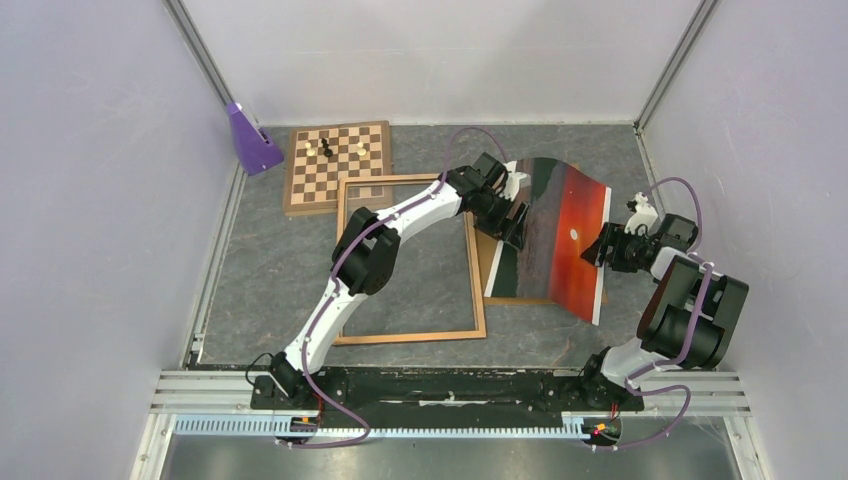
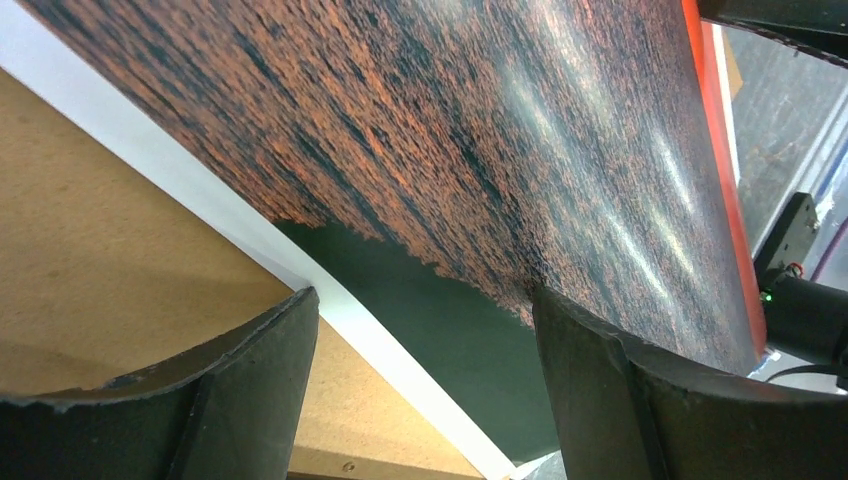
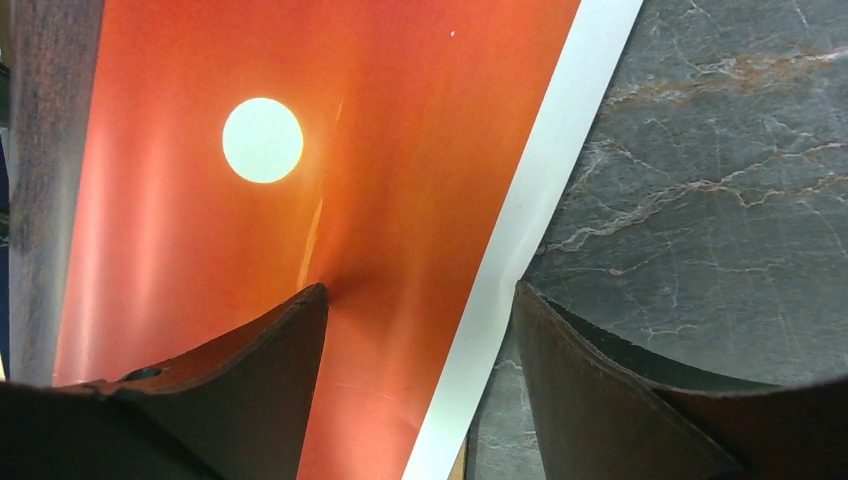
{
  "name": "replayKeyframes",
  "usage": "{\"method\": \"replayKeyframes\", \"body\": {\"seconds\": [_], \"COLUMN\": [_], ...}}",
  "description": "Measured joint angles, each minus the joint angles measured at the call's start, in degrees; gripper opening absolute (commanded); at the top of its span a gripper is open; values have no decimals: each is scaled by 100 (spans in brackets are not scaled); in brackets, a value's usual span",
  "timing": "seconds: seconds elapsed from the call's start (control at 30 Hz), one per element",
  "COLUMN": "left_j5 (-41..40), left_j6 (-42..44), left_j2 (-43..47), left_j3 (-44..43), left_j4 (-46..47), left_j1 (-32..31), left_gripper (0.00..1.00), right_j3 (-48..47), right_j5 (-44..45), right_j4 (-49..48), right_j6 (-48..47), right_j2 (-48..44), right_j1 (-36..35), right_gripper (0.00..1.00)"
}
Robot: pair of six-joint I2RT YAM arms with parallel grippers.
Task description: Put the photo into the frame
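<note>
The photo (image 1: 560, 235), a sunset print with a red sky, white sun and dark sea, lies bowed upward right of the frame (image 1: 410, 338). The frame is a thin light-wood rectangle lying flat on the table. My left gripper (image 1: 516, 226) is open at the photo's left side. In the left wrist view (image 2: 422, 295) the white edge strip of the photo (image 2: 450, 130) runs between its fingers. My right gripper (image 1: 598, 247) is open astride the right edge. In the right wrist view (image 3: 420, 287) its left finger dents the photo (image 3: 400, 150) and the other is over the table.
A brown backing board (image 1: 491, 268) lies under the photo's left part, also seen in the left wrist view (image 2: 120, 250). A chessboard (image 1: 337, 165) with a few pieces overlaps the frame's far corner. A purple wedge (image 1: 250, 140) stands at the back left. White walls close the grey marbled table (image 3: 700, 200).
</note>
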State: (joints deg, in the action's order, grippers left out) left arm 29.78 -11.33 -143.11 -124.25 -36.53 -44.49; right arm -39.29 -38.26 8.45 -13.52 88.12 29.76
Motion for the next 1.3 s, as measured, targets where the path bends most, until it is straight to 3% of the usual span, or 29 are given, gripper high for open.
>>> {"method": "replayKeyframes", "body": {"seconds": [0.23, 0.77, 1.3], "left_j5": [494, 623, -42], "left_j6": [0, -114, -219], "left_j2": [2, 229, 389], "left_j3": [90, 127, -614], "left_j4": [98, -304, -640], "left_j1": [-15, 284, 424], "left_gripper": [88, 89, 89], "right_j3": [0, 2, 125], "right_j5": [-9, 431, 1032], "right_j4": [26, 111, 190], "right_j6": [0, 0, -50], "right_j2": [-4, -109, -363], "right_j1": [-2, 72, 304], "right_gripper": [70, 69, 65]}}
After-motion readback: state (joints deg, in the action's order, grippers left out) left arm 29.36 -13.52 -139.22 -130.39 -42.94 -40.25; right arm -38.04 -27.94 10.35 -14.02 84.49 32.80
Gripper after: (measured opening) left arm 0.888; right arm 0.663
